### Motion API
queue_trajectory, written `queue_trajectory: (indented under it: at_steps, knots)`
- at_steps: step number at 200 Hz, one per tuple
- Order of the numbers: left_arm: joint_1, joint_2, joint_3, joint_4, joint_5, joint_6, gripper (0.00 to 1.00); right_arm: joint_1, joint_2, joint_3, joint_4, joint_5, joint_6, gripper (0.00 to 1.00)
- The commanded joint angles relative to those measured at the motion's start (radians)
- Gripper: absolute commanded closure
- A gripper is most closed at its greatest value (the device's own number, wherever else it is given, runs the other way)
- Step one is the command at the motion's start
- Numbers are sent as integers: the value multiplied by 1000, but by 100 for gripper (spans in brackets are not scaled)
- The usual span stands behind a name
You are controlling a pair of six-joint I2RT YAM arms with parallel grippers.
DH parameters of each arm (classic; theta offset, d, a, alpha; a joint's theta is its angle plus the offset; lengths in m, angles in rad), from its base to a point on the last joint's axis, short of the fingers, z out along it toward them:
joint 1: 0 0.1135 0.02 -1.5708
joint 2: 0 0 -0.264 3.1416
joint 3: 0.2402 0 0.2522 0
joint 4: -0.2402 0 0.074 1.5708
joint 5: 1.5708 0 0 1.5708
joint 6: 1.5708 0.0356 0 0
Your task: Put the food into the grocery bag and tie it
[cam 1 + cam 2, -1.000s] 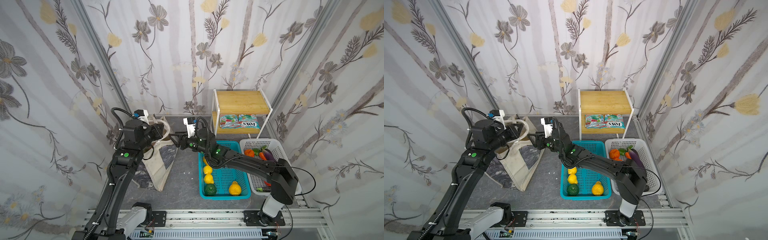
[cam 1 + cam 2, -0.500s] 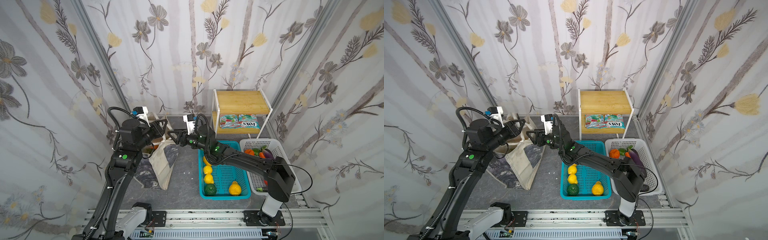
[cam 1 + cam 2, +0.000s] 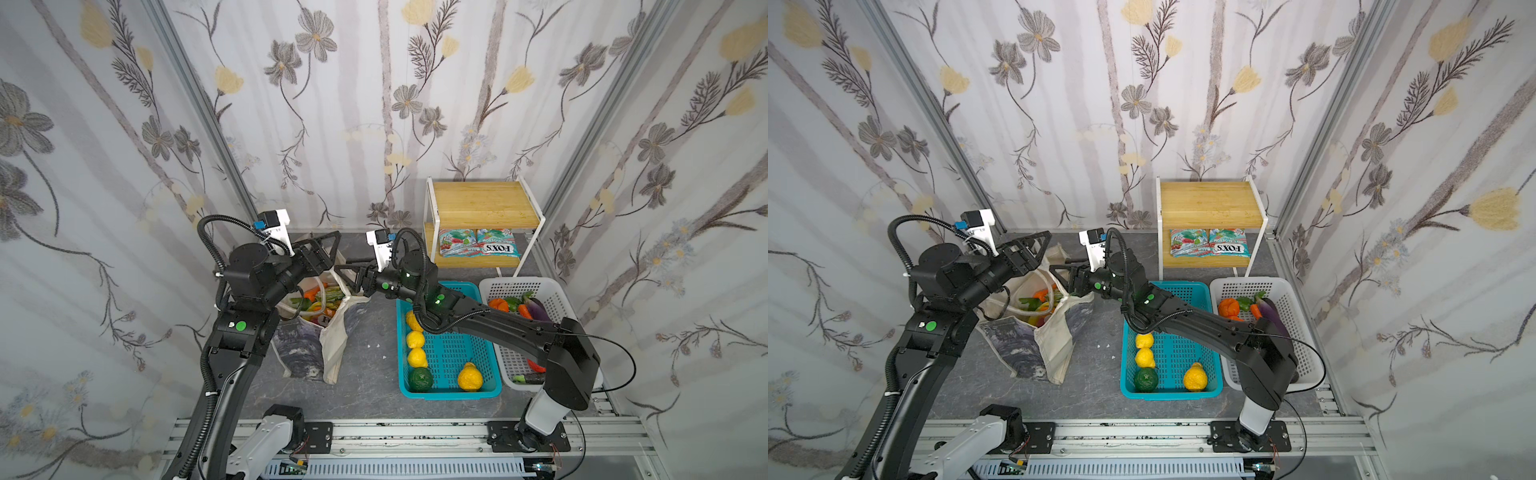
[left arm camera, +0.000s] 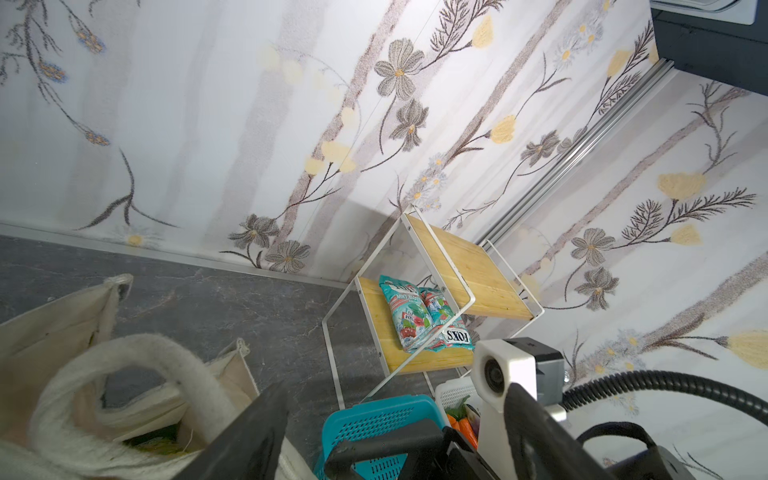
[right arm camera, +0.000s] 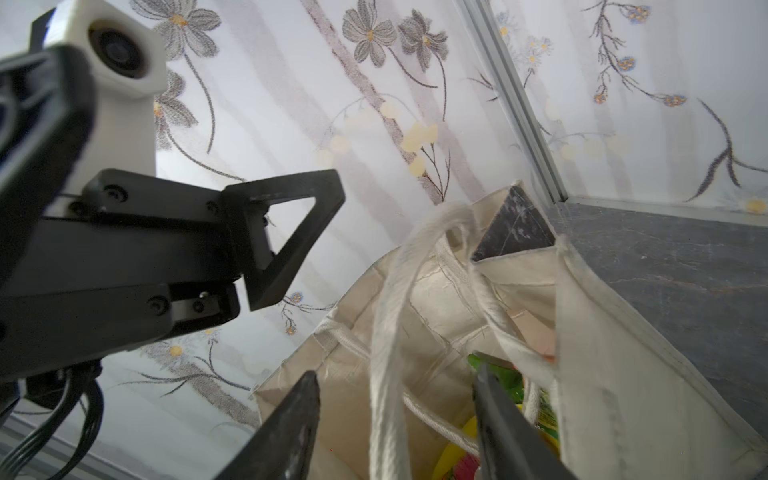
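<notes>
The cream grocery bag stands left of centre in both top views, its mouth open over the food inside it. My left gripper hovers open above the bag's back rim and grips nothing; a thick strap handle loops beside it. My right gripper is open at the bag's right rim. A strap runs loose between its fingers, with colourful food below.
A teal basket holds yellow fruit and a green one. Beside it a white basket holds vegetables. Two FOX'S packets lie on the lower shelf of the wooden rack. Walls stand close behind and at both sides.
My left gripper has opened wide and let go of the strap it held. The bag has gone from lying slumped to standing with its mouth open. The right gripper is in much the same place.
</notes>
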Motion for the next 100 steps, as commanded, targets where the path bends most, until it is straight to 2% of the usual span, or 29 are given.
queue_trajectory:
  at_steps: [1,23,43,55,78,100]
  knots:
    - [6,-3,-12,37,-13,16,16,5,4,23,8,-5,-42,42]
    - [30,-21,-15,-3,-68,45,18,12,17,72,-110,66,-91,41]
    - [74,-20,27,-141,-240,131,23,19,85,236,-346,149,-112,41]
    - [116,-1,41,-210,-328,189,24,18,132,305,-412,148,-114,42]
    - [182,50,1,-253,-304,228,25,20,202,389,-438,122,-112,45]
    - [177,90,-53,-276,-383,280,28,20,254,478,-518,159,-111,55]
